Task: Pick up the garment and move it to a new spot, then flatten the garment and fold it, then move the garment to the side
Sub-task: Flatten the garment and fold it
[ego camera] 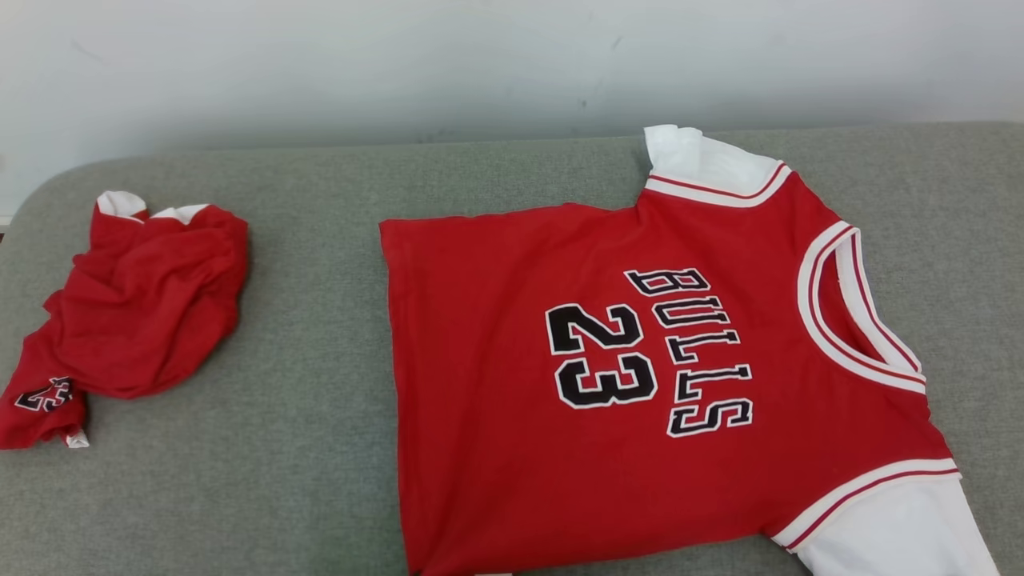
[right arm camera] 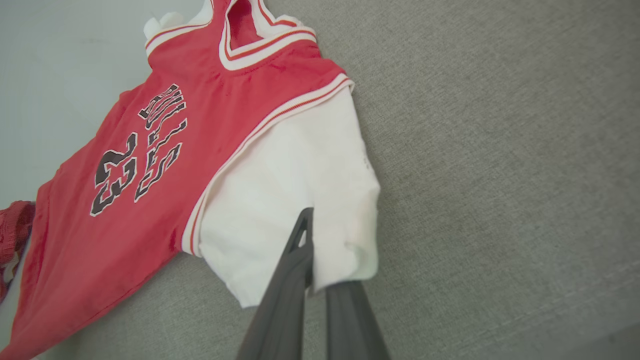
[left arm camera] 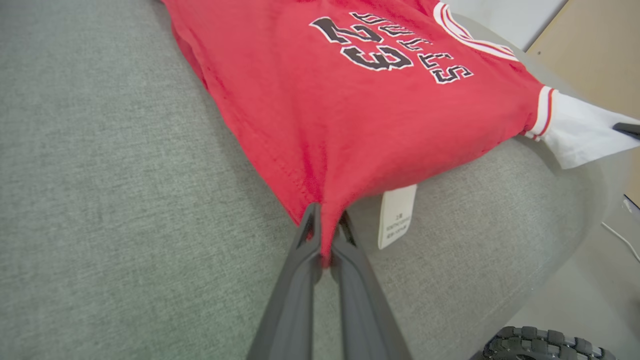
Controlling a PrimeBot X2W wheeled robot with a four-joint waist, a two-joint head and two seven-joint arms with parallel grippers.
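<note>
- White short sleeve (ego camera: 904, 528) of the red knit basketball top (ego camera: 496, 464) lies closest in the head view, at the near edge of the grey woven-fabric cushion (ego camera: 304, 496). The top is spread face up on the cushion's right half. Its long axis runs along the cushion, with the hem toward the cushion's left end and the collar toward its right end. Black, white-edged lettering reads "BULLS" over "23", turned sideways. A crumpled red garment (ego camera: 144, 320) sits at the cushion's left end, well apart, and also shows "23".
- Left wrist view — the left gripper (left arm camera: 327, 222) is pinched tight on the top's near hem corner, with cloth peaked between its fingers. A white care label (left arm camera: 396, 215) hangs just beside them; its print is too small to read.
- Right wrist view — the right gripper (right arm camera: 320, 260) is clamped on the white sleeve's cuff, one finger above the cloth and the other under it.
- Both holds sit on the same long side, at the cushion's near edge, one at each end. A fold would likely carry that side toward the cushion's far edge, across the long axis, with both arms moving evenly.
</note>
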